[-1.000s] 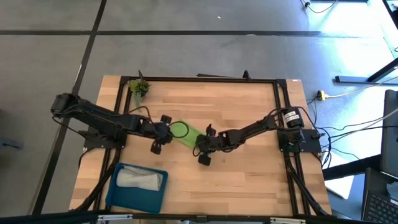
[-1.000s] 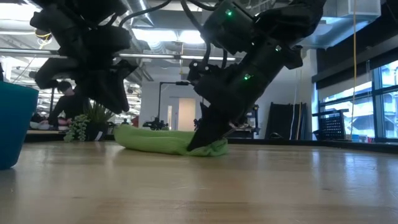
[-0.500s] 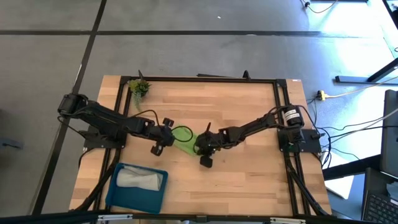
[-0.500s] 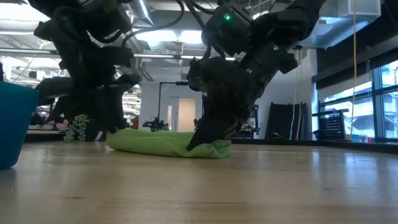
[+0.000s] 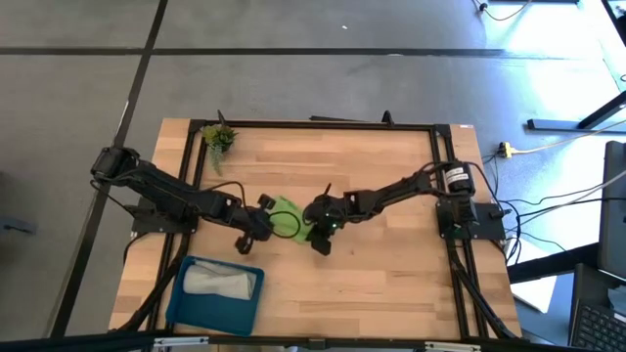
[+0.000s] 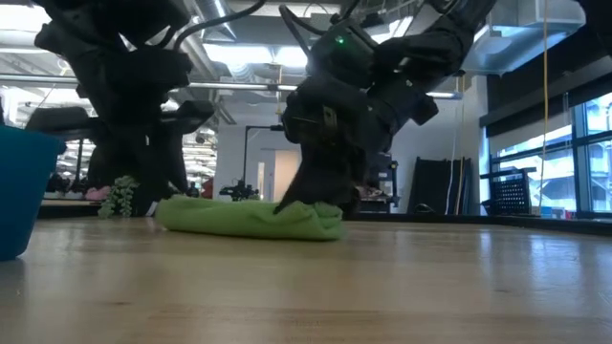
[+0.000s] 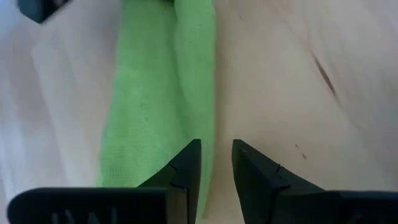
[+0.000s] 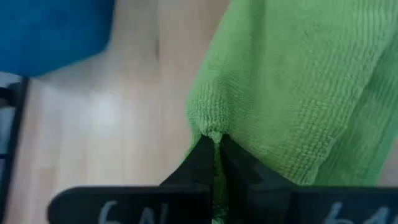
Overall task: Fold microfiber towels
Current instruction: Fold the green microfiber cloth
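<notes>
The lime green microfiber towel (image 5: 288, 217) lies on the wooden table (image 5: 391, 284) as a long, narrow, folded strip (image 7: 155, 93). My right gripper (image 8: 216, 146) is shut on its right end (image 6: 320, 218). My left gripper (image 7: 216, 155) stands over the strip's left end (image 6: 177, 212), one long edge of the towel showing in the narrow gap between its fingers. The light grey towel (image 5: 221, 282) lies in the blue tray (image 5: 186, 305) near the table's front left. My right gripper pinches a puckered fold at the towel's end (image 8: 210, 127) between its two fingers. The fingers slant down from the table's right. The towel's remaining length lies slack on the table. My left gripper: I cannot tell whether its fingers (image 7: 186, 165) touch the towel's edge.
A small green plant sprig (image 5: 219, 137) stands at the table's far left corner. The blue tray's wall (image 6: 19, 191) rises at the near left in the low view. Bare wood lies to the right and front of the towel.
My right gripper has rolled and tipped at the wrist while keeping hold. It has carried the towel's end a little toward the table's left, and the whole strip has slid that way. My left gripper has come down and moved toward the table's front, to the towel's left end.
</notes>
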